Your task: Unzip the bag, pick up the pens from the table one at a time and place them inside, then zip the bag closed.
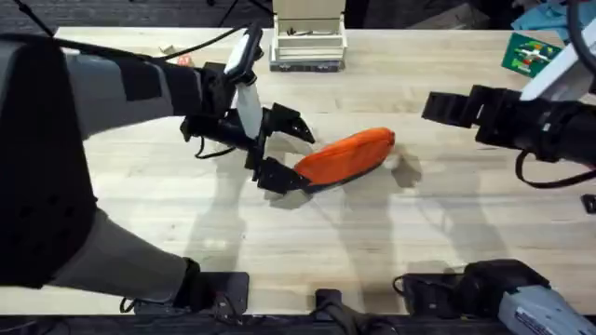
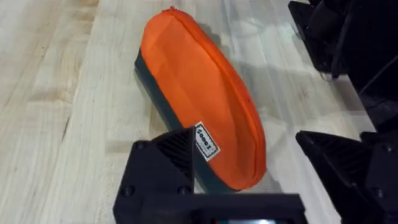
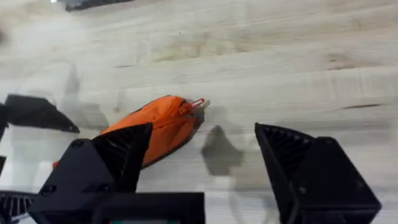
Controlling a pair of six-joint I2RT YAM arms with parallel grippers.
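The bag point(image 1: 346, 155) lies near the middle of the surface point(image 1: 419, 233), its long axis on a diagonal: one end points toward the far right, the other toward the near left. The orange top faces up, with a dark underside showing along the lower edge. In the left wrist view the zipper line runs along the bag's point(image 2: 199, 106) crest from end to end, and a small white label sits near the end closest to the camera. In the right wrist view the far end of the bag point(image 3: 155, 124) carries a small red and white pull tab point(image 3: 197, 103) resting against the wood.

The left end effector point(image 1: 286, 152) sits at the bag's near-left end with its fingers spread wide apart, one finger point(image 1: 279, 177) touching the end of the bag, the other point(image 1: 291, 124) above and clear of it. It grips nothing. The right end effector point(image 1: 436, 106) hangs to the right of the bag, well apart from it, fingers also spread and empty.

The surface is light wooden planking with visible grain. At its far edge stands a pale box-like tray point(image 1: 307, 42), and a green packet point(image 1: 531, 51) lies at the far right corner.
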